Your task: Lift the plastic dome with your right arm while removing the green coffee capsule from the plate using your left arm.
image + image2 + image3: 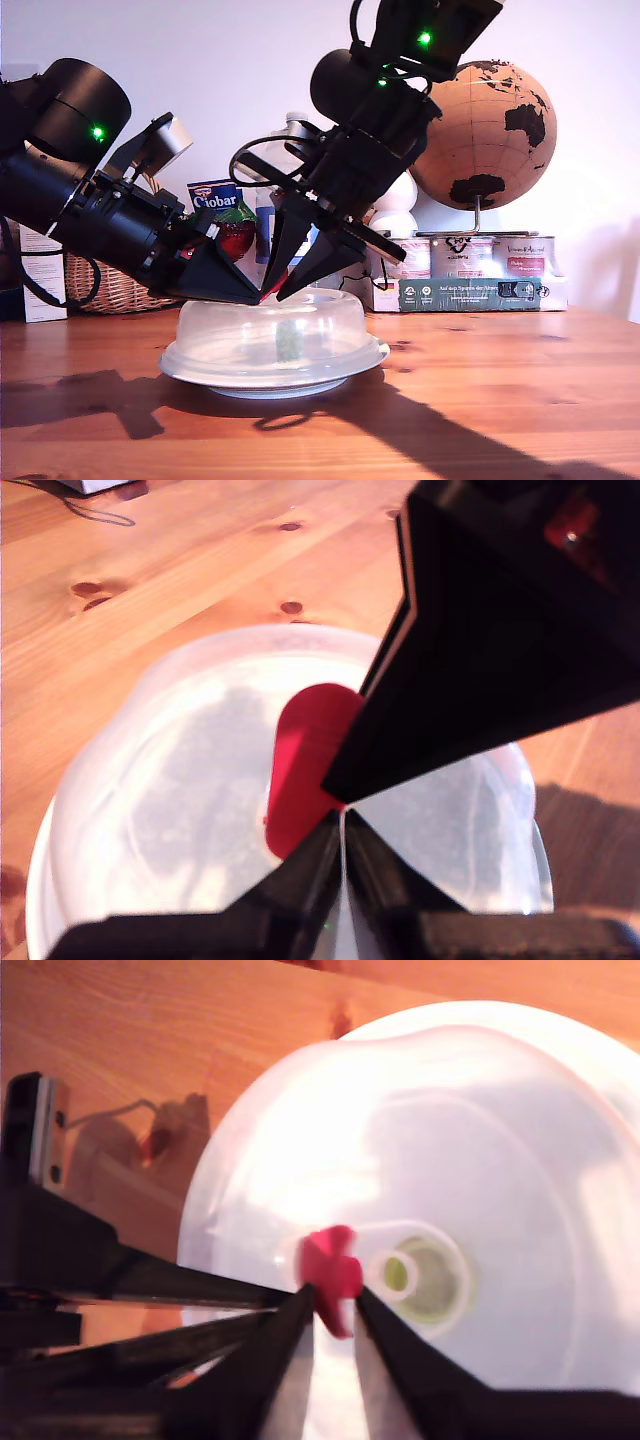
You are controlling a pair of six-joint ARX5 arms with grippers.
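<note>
Dome (275,335), capsule (288,341), plate (285,386): one each

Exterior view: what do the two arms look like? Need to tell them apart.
My first arm is bulky, black and cylindrical, with a green light, a silver box part and my first gripper, a pointed black wedge. My second arm is black, hung with loose black cables, with green lights and two long pointed black fingers on my second gripper.
</note>
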